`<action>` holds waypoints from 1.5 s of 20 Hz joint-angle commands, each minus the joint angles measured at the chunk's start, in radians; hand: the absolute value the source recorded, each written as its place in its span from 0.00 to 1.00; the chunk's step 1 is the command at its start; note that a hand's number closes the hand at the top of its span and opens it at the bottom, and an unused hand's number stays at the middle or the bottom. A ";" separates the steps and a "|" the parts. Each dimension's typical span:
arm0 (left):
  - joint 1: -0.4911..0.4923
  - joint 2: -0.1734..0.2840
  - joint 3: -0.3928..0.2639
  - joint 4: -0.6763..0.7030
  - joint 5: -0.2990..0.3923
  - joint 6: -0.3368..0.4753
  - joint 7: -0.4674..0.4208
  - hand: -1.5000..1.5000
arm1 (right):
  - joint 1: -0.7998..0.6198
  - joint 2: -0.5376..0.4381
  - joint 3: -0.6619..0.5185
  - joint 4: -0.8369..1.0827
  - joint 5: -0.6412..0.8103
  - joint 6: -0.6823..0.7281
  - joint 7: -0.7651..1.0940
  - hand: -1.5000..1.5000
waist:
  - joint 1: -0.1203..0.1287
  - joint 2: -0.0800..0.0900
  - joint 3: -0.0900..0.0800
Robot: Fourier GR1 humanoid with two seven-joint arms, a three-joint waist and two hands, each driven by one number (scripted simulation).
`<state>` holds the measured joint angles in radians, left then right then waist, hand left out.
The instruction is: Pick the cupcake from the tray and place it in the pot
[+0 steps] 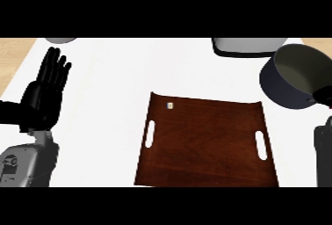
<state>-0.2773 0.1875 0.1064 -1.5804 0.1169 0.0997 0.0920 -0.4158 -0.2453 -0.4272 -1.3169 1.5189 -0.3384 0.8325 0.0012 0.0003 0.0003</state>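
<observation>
The dark wooden tray (pixel 207 145) with two slot handles lies at the middle of the white counter; only a tiny pale speck (pixel 171 105) shows near its far left corner. The dark grey pot (pixel 295 77) stands tilted at the upper right, and its inside looks bare where I can see it. No cupcake shows anywhere. My left hand (pixel 44 94) rests open at the left edge, fingers up, well away from the tray. Part of my right hand (pixel 324 96) shows black at the right edge against the pot's near rim, with its forearm (pixel 322 154) below; most of it is cut off.
A pale grey vessel with a dark base (pixel 250 46) sits at the back, left of the pot. A grey round object (pixel 60 40) peeks in at the back left. The counter's wooden border (pixel 13 52) runs along the far left.
</observation>
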 commanded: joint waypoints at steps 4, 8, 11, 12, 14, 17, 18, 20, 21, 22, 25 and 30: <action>0.004 -0.016 -0.016 0.007 -0.016 -0.001 -0.021 0.50 | -0.055 -0.039 -0.114 0.254 -0.211 -0.063 -0.077 1.00 | 0.009 0.005 0.001; 0.033 0.013 0.028 0.003 0.035 -0.040 -0.019 0.50 | -0.006 -0.036 -0.163 0.262 -0.398 -0.062 -0.204 0.00 | 0.007 0.002 0.001; -0.004 0.002 0.024 0.044 0.015 -0.025 -0.036 0.50 | -0.011 -0.039 -0.135 0.283 -0.464 -0.061 -0.321 0.00 | 0.004 0.003 0.001; -0.036 0.010 0.022 0.034 0.007 -0.014 -0.012 0.50 | -0.030 -0.050 -0.136 0.311 -0.478 -0.085 -0.349 0.00 | 0.006 0.003 0.001; -0.020 0.013 0.040 0.067 0.030 -0.042 -0.042 0.50 | -0.032 -0.051 -0.131 0.346 -0.480 -0.167 -0.397 0.00 | 0.007 0.004 0.001; 0.006 0.015 0.023 -0.020 0.027 -0.035 0.011 0.50 | -0.060 -0.060 -0.145 0.268 -0.556 -0.224 -0.469 0.00 | 0.012 0.000 0.001; 0.022 -0.048 -0.019 0.040 -0.031 0.015 -0.054 0.50 | -0.014 -0.041 -0.160 0.174 -0.616 -0.210 -0.485 0.00 | -0.005 -0.001 0.000; -0.012 -0.003 0.012 0.024 -0.006 -0.012 -0.023 0.50 | -0.065 -0.020 -0.175 0.205 -0.644 -0.269 -0.467 0.00 | 0.001 0.000 0.000; -0.012 -0.025 -0.011 0.019 -0.022 0.003 -0.022 0.50 | -0.055 0.000 -0.181 0.184 -0.654 -0.305 -0.463 0.00 | -0.001 -0.001 0.000; -0.001 -0.018 0.001 0.016 -0.010 -0.003 -0.018 0.50 | -0.058 -0.026 -0.205 0.173 -0.693 -0.298 -0.468 0.00 | -0.002 -0.001 0.000; 0.035 0.010 0.032 -0.009 0.010 -0.025 -0.023 0.50 | -0.007 -0.022 -0.254 0.082 -0.812 -0.314 -0.521 0.00 | -0.006 -0.004 0.000; -0.007 0.029 0.050 0.017 0.020 -0.040 -0.008 0.50 | 0.073 0.007 -0.254 -0.023 -0.897 -0.365 -0.562 0.00 | -0.005 -0.002 0.000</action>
<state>-0.2660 0.1838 0.1259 -1.5626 0.1118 0.0854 0.0630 -0.3909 -0.2492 -0.6702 -1.2680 0.6837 -0.6623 0.2989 -0.0050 -0.0021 -0.0002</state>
